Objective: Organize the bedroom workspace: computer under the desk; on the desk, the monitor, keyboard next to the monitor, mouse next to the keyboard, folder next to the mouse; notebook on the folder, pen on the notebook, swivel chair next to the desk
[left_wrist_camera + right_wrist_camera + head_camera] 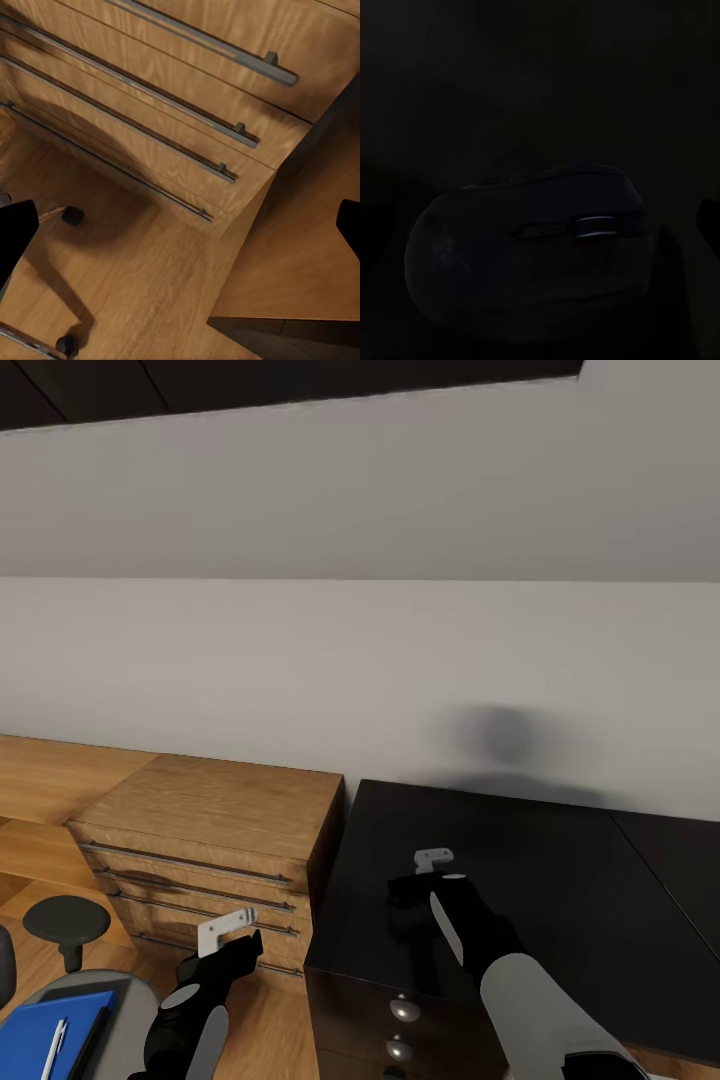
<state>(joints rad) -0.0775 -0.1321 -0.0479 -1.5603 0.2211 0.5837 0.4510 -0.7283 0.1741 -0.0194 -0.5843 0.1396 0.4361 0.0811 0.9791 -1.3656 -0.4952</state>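
The black-topped desk (pixel 560 900) lies ahead. My right gripper (pixel 412 882) hovers over its near-left part, open. A dark mouse (pixel 529 251) lies on the desk between the fingers and shows faintly in the right wrist view. My left gripper (pixel 245 948) hangs open and empty over the wood floor in front of the dresser. At the lower left, the blue folder (pixel 45 1032) lies on the swivel chair's grey seat (pixel 135 1000) with the white pen (pixel 55 1046) on top. The computer, monitor, keyboard and notebook are out of view.
An oak dresser (pixel 215 825) with long bar handles (pixel 187 112) stands against the desk's left side. A black drawer unit with round knobs (pixel 404 1010) sits under the desk's near edge. The chair's black armrest (pixel 66 920) and a caster (pixel 72 216) are near my left arm.
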